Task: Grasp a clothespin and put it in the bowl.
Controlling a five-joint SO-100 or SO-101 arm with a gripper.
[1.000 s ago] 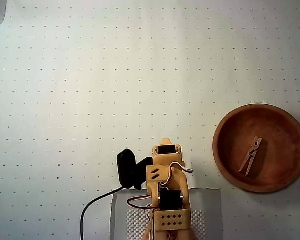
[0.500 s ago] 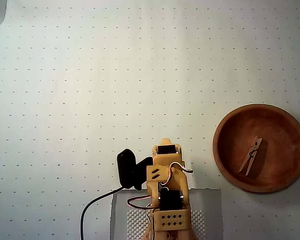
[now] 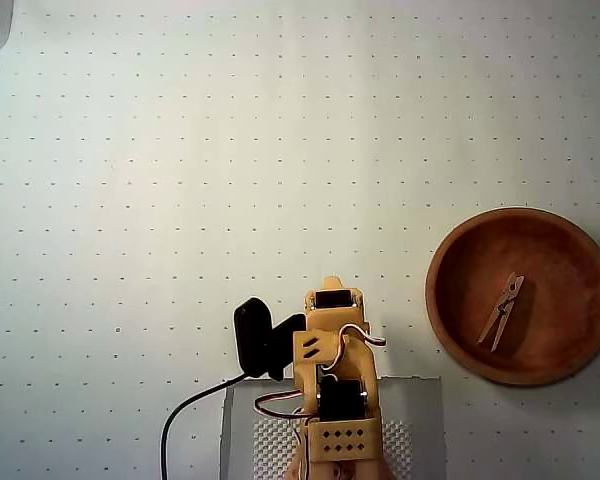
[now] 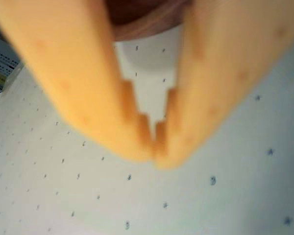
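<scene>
while clothespin (image 3: pixel 502 311) lies in bowl (image 3: pixel 450 262), claw (image 4: pixel 154 147) closed.

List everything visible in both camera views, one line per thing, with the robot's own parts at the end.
bowl: one, reddish-brown wood, right side of the overhead view; a blurred part of its rim shows at the top of the wrist view.
clothespin: one, light wood, lying inside the bowl.
mat: one, white with a dotted grid, covering the table.
grey plate: one, grey, under the arm's base at the bottom edge.
black cable: one, running from the arm to the bottom edge.
arm: one, orange-yellow with black servos, bottom centre, folded back.
gripper: one, orange-yellow, tips together, empty.
</scene>
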